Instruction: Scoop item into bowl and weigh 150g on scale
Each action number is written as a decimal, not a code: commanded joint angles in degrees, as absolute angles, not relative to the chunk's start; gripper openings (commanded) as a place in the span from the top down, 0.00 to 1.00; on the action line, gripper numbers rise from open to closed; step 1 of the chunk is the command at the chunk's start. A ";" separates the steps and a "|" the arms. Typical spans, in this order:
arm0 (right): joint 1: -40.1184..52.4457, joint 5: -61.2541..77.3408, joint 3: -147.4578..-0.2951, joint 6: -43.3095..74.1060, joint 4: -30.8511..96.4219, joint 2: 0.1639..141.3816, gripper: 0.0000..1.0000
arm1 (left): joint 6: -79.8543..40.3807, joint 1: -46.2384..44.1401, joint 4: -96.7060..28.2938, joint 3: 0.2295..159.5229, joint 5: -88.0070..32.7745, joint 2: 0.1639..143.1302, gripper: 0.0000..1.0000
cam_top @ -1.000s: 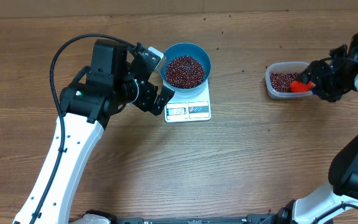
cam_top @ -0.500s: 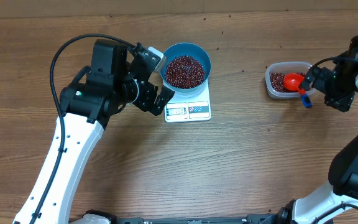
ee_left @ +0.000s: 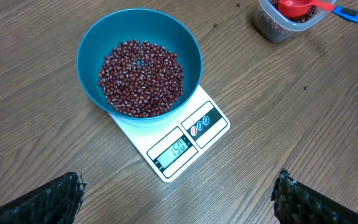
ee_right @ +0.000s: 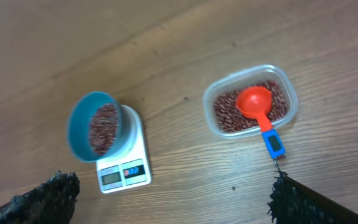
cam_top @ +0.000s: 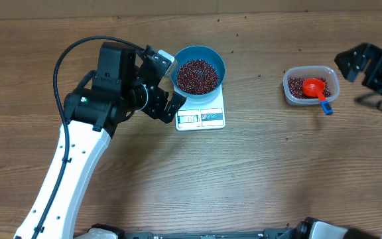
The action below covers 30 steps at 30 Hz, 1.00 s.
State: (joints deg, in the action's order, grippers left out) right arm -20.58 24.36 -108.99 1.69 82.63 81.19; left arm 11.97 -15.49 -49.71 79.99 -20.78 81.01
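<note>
Two grippers show here, and both stand spread wide with nothing between their fingers. The scale (ee_left: pixel 211 128) sits on the wooden table (cam_top: pixel 244 172) and serves as the marker for everything else.

The bowl (ee_left: pixel 98 37) rests on the scale's platform, covering most of it and leaving the display strip bare at the near edge. Its display reads 150. The beans (ee_left: pixel 140 78) lie as a shallow heap in the bottom of the bowl, its blue upper wall showing all round above them.

The left gripper (ee_left: pixel 179 202) hangs just beside the scale, on its left in the overhead view, with one finger toward the bowl's rim and the other toward the display end. It touches neither the bowl nor the scale.

To the right of the scale, well apart from it, stands a clear plastic tub (cam_top: pixel 335 78) holding more of the same beans. A red scoop (cam_top: pixel 314 86) lies in it, cup on the beans, with its blue-tipped handle sticking out over the tub's near rim.

The right gripper (ee_right: pixel 179 202) is farther from the scale than the tub is, raised and clear of the scoop.
</note>
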 commanded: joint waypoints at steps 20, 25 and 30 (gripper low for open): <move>-14.63 33.58 -106.43 -6.50 73.95 70.50 0.00 | 11.14 -15.40 -49.47 81.25 -20.36 80.62 0.01; -5.30 24.95 -92.99 -6.48 55.48 62.13 0.00 | 11.14 -15.40 -49.47 81.25 -20.36 80.62 0.01; -3.05 23.35 -72.07 -6.50 34.87 50.00 0.00 | 11.14 -15.40 -49.47 81.25 -20.36 80.62 0.01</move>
State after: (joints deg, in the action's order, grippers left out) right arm -3.55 26.44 -79.68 -6.11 38.39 54.76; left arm 11.97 -15.49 -49.69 79.99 -20.69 81.03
